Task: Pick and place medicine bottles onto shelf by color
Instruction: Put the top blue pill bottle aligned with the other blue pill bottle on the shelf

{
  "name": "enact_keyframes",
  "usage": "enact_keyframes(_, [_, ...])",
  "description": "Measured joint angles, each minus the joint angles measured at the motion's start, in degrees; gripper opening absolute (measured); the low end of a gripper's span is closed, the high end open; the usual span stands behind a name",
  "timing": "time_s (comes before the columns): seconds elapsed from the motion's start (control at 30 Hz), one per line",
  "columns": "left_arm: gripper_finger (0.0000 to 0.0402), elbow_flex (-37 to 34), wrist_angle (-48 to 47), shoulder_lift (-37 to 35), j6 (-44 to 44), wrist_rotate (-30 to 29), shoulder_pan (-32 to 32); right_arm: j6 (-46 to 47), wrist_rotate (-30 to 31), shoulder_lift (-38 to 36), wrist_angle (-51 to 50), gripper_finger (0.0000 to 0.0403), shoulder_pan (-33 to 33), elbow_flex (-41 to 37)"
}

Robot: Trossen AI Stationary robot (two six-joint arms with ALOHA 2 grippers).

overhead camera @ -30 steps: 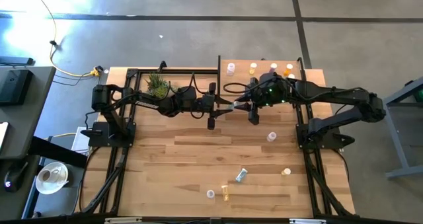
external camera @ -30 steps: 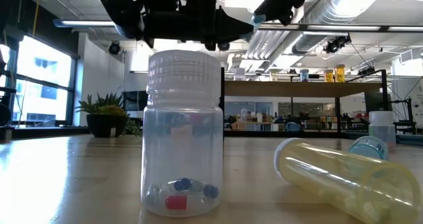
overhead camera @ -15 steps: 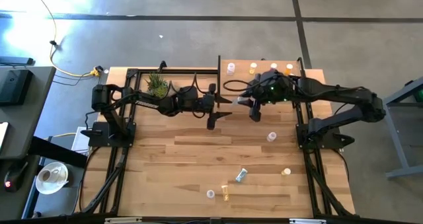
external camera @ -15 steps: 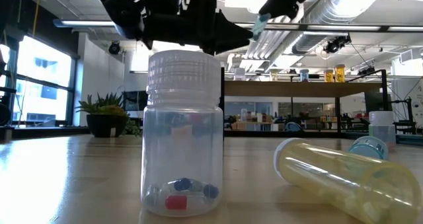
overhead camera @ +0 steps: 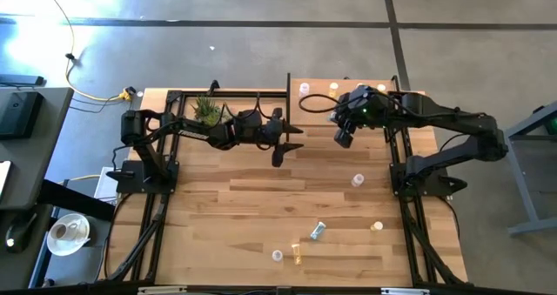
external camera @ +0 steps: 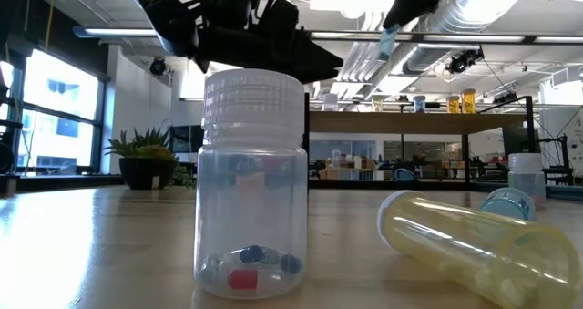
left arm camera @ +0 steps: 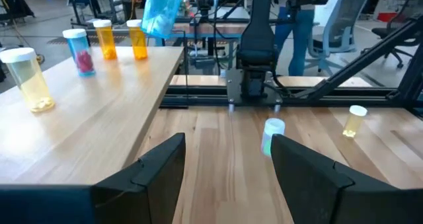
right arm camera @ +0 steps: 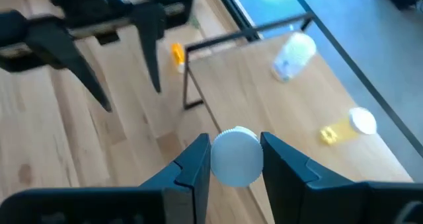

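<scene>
Plastic pill bottles with white caps are the load here, and they look light, stiff and smooth-walled, so they should roll freely once tipped and slip if pinched near the rounded cap edge; a grip across the straight body, just under the cap, seems safest. The right gripper (overhead camera: 343, 137) is clenched on a pale blue translucent bottle (right arm camera: 236, 156), its white cap showing between the two dark fingers (right arm camera: 193, 164) in the right wrist view; it hangs above the near edge of the raised light-wood shelf (overhead camera: 318, 89) at the far right of the table. From the left wrist the same blue bottle (left arm camera: 162, 9) dangles over the board, where a yellowish bottle (left arm camera: 26, 75), a pale blue bottle with red contents (left arm camera: 77, 49) and two orange bottles (left arm camera: 104, 38) stand upright in a row. The left gripper (overhead camera: 280, 147) sits left of the shelf over the planked wooden tabletop (overhead camera: 226, 208), jaws released and empty. Loose bottles wait on the tabletop: one clear upright (overhead camera: 357, 180), one near the right edge (overhead camera: 377, 226), a pale blue one lying down (overhead camera: 318, 231), and two at the near side (overhead camera: 278, 255); the lying ones would need a pinch across the body, square to its axis, lest they roll away.
</scene>
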Motion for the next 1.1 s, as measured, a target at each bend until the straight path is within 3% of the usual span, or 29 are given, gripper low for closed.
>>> enact_keyframes(0.43, [0.0212,0.0,-0.5,0.0,0.0,0.0,0.0,-1.4,0.1,-1.2,-10.7,0.0097,-7.3,1.3])
enact_keyframes(0.67, [0.0211,0.0,-0.6,0.0,0.0,0.0,0.0,-0.8,-0.1,-7.6,-13.7,0.0097,-10.4,-0.6])
enact_keyframes(0.9, [0.0211,0.0,-1.0,0.0,0.0,0.0,0.0,8.0,-0.4,-14.0,-13.6,0.0097,-12.9,-6.4])
enact_keyframes(1.1, [0.0211,0.0,-1.7,0.0,0.0,0.0,0.0,11.9,-0.4,-13.5,-13.4,0.0097,-14.9,-8.7])
